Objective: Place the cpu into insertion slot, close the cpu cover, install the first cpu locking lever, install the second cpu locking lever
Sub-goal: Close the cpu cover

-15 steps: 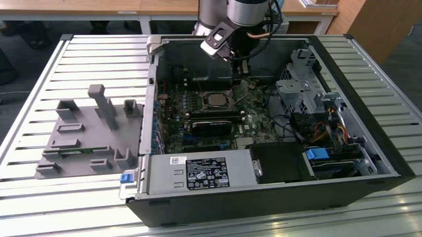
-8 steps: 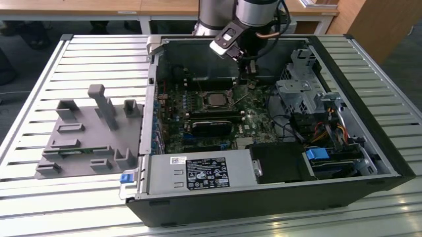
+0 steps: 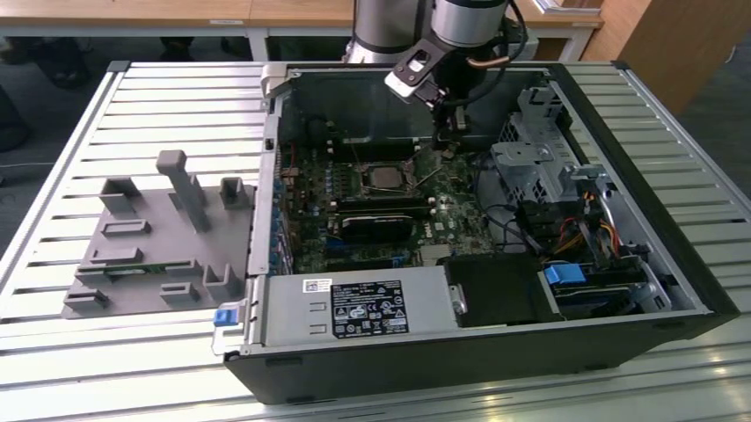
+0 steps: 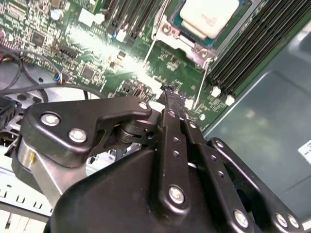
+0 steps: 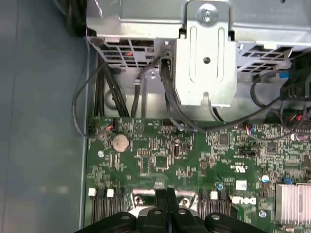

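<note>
Hanging down from the upper middle of the exterior view, your claw [image 3: 448,141] is inside the open computer case [image 3: 470,365], low over the green motherboard [image 3: 460,220]. Its fingers [image 5: 162,196] are pressed together in both wrist views, tips meeting, and nothing visible is pinched between them.

The cpu [image 4: 209,14] is seated in the insertion slot [image 4: 166,30], pale metal face up. In the exterior view that spot is centre frame, just to the exterior view's left of the claw. The cpu cover [image 4: 193,42] looks to lie flat around the chip, with its silver frame showing along the edges.

A wire lever [image 4: 151,48] runs off beside the socket corner. A second wire lever [image 4: 199,85] slants toward your claw tips. The tips are near the end of that second wire; touching or not, cannot tell. Whether either one is latched, cannot tell.

Long black memory slots [image 4: 243,48] run beside the socket. In the first wrist view the fingers sit over the board edge. A coin cell [image 5: 120,142] is on the board, a silver metal bracket [image 5: 206,63] stands beyond it, and black cables [image 5: 168,99] run from the bracket down to the board.

In the exterior view the case lies on a slatted bench [image 3: 176,97]. A grey plastic fixture [image 3: 153,237] sits at left centre of the frame, well apart from the claw. The power supply [image 3: 352,308] is in the lower middle of the case.
</note>
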Robot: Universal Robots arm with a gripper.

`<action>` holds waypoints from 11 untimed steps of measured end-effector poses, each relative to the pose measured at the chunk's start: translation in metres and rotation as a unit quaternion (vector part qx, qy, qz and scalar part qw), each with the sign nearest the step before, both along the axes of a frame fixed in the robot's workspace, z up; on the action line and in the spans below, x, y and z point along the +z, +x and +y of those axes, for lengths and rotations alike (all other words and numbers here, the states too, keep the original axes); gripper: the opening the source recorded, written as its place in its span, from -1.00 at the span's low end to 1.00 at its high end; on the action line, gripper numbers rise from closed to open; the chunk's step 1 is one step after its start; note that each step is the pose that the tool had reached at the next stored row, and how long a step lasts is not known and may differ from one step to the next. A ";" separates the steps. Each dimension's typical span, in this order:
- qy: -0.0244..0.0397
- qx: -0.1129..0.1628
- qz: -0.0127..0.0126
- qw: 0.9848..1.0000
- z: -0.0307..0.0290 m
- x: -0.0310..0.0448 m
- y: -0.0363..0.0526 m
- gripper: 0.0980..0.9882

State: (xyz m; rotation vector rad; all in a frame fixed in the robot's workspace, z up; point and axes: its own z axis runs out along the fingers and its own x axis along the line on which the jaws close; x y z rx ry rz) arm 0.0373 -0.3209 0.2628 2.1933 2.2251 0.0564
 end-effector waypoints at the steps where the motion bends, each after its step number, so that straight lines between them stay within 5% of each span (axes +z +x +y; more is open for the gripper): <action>1: 0.000 0.000 0.000 1.000 0.0003 -0.0001 0.0017 -0.97; 11: 0.000 -0.009 0.000 1.000 0.0016 -0.0020 0.0130 -0.97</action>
